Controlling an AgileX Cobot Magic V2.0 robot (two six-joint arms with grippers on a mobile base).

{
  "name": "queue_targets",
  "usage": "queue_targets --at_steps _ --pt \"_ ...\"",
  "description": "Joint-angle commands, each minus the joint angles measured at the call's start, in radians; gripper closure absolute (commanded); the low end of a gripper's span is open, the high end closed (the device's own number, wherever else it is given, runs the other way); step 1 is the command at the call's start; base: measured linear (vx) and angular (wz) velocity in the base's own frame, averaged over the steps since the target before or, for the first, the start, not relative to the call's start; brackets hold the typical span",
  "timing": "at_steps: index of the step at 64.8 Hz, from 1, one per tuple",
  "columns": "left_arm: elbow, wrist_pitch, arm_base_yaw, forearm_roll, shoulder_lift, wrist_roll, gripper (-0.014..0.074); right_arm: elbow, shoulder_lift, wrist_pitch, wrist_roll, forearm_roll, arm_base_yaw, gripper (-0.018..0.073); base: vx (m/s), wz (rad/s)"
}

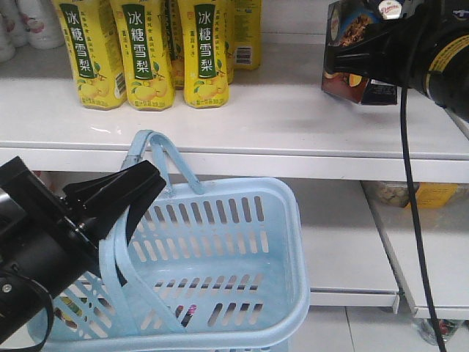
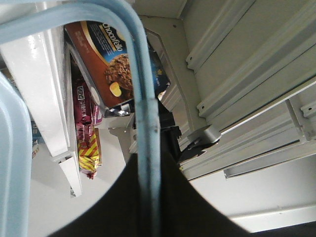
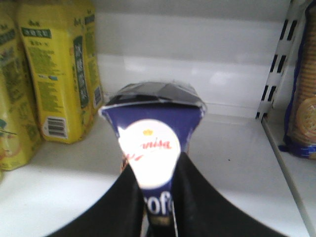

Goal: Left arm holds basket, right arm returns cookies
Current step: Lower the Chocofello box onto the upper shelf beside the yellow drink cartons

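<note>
The left gripper (image 1: 124, 198) pinches one hoop handle (image 1: 121, 257) of the light blue basket (image 1: 220, 271), its black fingers closed over the plastic bar; the arm's body runs out of the front view at the lower left, so only the wedge end shows clearly. From the left wrist view the handle (image 2: 148, 143) passes straight through the dark mass of the gripper, whose fingertips are too close and dark to separate. The basket hangs below the white shelf (image 1: 278, 117), and its far lower edge is cut off by the bottom of the picture; something small and dark lies on its floor but cannot be identified through the slots. The right gripper (image 1: 352, 70) clamps the cookies (image 1: 352, 44) at the upper right, above the shelf surface; the box is partly behind the black arm, and whether its bottom touches the shelf cannot be told. In the right wrist view the cookies (image 3: 153, 148) fill the centre, blurred, with the white round logo facing the camera and the fingers (image 3: 113, 207) pressed on both sides. Yellow bottles (image 1: 150, 51) stand well to the left, tops cropped.
</note>
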Motion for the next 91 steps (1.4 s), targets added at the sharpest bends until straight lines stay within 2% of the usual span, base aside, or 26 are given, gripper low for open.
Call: queue_targets --at_steps 1,11,49,60,78,84,91 --pt "-0.034 -0.092 0.012 -0.085 -0.018 0.034 0.0596 -0.024 0.006 -0.037 0.011 -0.028 -0.034 0.0565 0.0 0.0" --pt "-0.034 -0.092 0.012 -0.085 -0.018 0.034 0.0596 -0.023 0.033 -0.055 0.014 -0.028 -0.064 0.0565 0.0 0.0" --pt "-0.034 -0.092 0.012 -0.085 -0.018 0.034 0.0596 0.055 0.024 -0.1 0.014 -0.029 -0.065 0.054 0.0 0.0" --pt "-0.034 -0.092 0.012 -0.085 -0.018 0.034 0.0596 0.055 0.0 -0.128 0.014 -0.029 -0.065 0.0443 0.0 0.0" --pt "-0.034 -0.092 0.012 -0.085 -0.018 0.034 0.0596 0.055 -0.03 -0.127 0.014 -0.028 -0.065 0.0195 0.0 0.0" --pt "-0.034 -0.092 0.012 -0.085 -0.018 0.034 0.0596 0.055 -0.042 -0.119 0.014 -0.025 -0.065 0.0157 0.0 0.0" --pt "-0.034 -0.092 0.012 -0.085 -0.018 0.034 0.0596 0.055 -0.061 -0.09 0.014 -0.024 -0.065 0.0158 0.0 0.0"
